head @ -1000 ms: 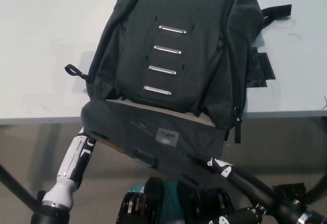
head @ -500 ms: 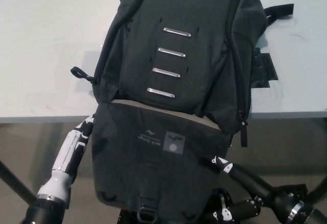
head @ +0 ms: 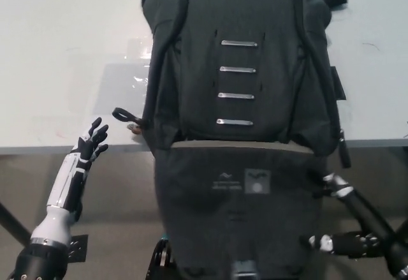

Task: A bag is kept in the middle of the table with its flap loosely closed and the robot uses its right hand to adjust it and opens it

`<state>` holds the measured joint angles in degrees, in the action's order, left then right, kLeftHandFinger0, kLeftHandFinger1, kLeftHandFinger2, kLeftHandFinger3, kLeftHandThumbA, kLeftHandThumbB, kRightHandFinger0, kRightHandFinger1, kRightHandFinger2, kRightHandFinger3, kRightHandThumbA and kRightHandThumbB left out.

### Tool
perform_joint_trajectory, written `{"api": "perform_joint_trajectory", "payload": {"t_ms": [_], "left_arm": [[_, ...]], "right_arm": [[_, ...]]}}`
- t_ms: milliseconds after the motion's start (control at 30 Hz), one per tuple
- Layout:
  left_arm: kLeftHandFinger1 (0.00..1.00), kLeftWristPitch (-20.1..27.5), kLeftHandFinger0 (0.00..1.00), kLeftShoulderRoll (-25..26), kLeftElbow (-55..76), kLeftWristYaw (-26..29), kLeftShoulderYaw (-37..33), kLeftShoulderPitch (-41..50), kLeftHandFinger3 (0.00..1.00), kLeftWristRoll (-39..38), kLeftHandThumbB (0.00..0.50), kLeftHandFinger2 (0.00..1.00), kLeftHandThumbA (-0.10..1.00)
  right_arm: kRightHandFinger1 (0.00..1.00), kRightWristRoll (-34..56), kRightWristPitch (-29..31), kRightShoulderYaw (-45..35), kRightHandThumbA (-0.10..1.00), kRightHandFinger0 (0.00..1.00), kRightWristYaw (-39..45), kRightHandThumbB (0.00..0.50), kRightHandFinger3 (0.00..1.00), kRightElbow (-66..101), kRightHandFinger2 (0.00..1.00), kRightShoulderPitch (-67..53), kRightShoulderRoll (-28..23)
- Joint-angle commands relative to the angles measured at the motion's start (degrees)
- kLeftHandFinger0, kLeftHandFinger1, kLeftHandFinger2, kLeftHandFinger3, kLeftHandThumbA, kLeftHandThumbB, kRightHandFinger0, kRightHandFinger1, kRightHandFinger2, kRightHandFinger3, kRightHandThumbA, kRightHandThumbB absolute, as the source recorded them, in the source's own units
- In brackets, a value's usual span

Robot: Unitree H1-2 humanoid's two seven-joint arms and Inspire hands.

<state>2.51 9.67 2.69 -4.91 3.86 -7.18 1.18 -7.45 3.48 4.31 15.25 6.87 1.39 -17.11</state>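
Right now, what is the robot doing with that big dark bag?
The robot is opening a dark backpack that lies on a white table. The bag's flap now hangs open over the table's near edge, toward the robot. The black right hand is low beside the flap's right side; whether it grips the flap is unclear. The white left hand rests by the table's near edge, fingers spread, holding nothing.

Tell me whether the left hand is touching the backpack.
Apart. The head view shows bare table edge between the left hand and the backpack.
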Motion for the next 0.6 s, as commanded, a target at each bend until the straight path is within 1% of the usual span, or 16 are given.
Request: {"api": "perform_joint_trajectory", "payload": {"t_ms": [0,33,100,167,200,233,267,367,400,467,533,567], "left_arm": [[1.0,-0.5,1.0,0.4,3.2,-0.4,0.8,-0.2,1.0,-2.5,0.0,1.0,1.0],[1.0,-0.3,1.0,0.5,3.1,-0.4,0.8,-0.3,1.0,-2.4,0.0,1.0,1.0],[1.0,-0.3,1.0,0.6,3.0,-0.4,0.8,-0.4,1.0,-2.2,0.0,1.0,1.0],[1.0,0.1,1.0,0.6,2.7,-0.2,0.7,-0.4,1.0,-1.8,0.0,1.0,1.0],[1.0,-0.1,1.0,0.7,2.7,-0.3,0.7,-0.4,1.0,-1.9,0.0,1.0,1.0],[1.0,-0.1,1.0,0.6,2.4,-0.4,0.8,-0.4,1.0,-2.1,0.003,1.0,1.0],[1.0,-0.1,1.0,0.6,2.3,-0.4,0.8,-0.4,1.0,-2.2,0.002,1.0,1.0],[1.0,-0.7,1.0,0.5,2.5,-0.2,0.8,-0.6,1.0,-2.2,0.0,1.0,1.0],[1.0,-0.4,1.0,0.6,2.2,-0.3,0.8,-0.5,1.0,-2.4,0.0,1.0,1.0],[1.0,-0.2,1.0,0.7,2.0,-0.2,0.6,-0.6,1.0,-1.9,0.0,1.0,1.0],[1.0,-0.1,1.0,0.7,1.9,-0.3,0.5,-0.7,1.0,-1.9,0.0,1.0,1.0],[1.0,-0.2,1.0,0.7,1.9,-0.3,0.4,-0.7,1.0,-1.8,0.0,1.0,1.0]], "right_arm": [[1.0,9.5,13.9,-8.5,1.0,1.0,-8.0,0.305,1.0,-2.3,1.0,-0.7,4.8],[1.0,10.4,15.4,-9.5,1.0,1.0,-8.3,0.268,1.0,-2.0,1.0,-0.7,6.0],[1.0,10.0,17.0,-10.9,1.0,1.0,-8.9,0.272,1.0,-1.9,1.0,-0.5,7.4],[1.0,9.1,17.8,-12.3,1.0,1.0,-9.9,0.25,1.0,-1.4,1.0,-0.5,8.7],[1.0,8.7,18.0,-12.8,1.0,1.0,-10.0,0.256,1.0,-1.2,1.0,-0.5,9.1],[1.0,8.2,18.0,-13.3,1.0,1.0,-10.2,0.275,1.0,-1.1,1.0,-0.6,9.5],[1.0,8.1,18.0,-13.5,1.0,1.0,-10.2,0.276,1.0,-1.0,1.0,-0.6,9.7],[1.0,8.5,18.1,-14.0,1.0,1.0,-9.6,0.305,1.0,-0.9,1.0,-0.9,10.2],[1.0,8.6,18.4,-14.1,1.0,1.0,-9.4,0.306,1.0,-1.0,1.0,-1.0,10.4],[1.0,8.2,20.4,-14.0,1.0,1.0,-9.7,0.327,1.0,-2.1,1.0,-1.2,10.8],[1.0,8.7,20.8,-13.8,1.0,1.0,-9.6,0.335,1.0,-2.4,1.0,-1.4,10.9],[1.0,9.9,21.3,-13.7,1.0,1.0,-9.3,0.329,1.0,-2.9,1.0,-1.3,11.1]]}}
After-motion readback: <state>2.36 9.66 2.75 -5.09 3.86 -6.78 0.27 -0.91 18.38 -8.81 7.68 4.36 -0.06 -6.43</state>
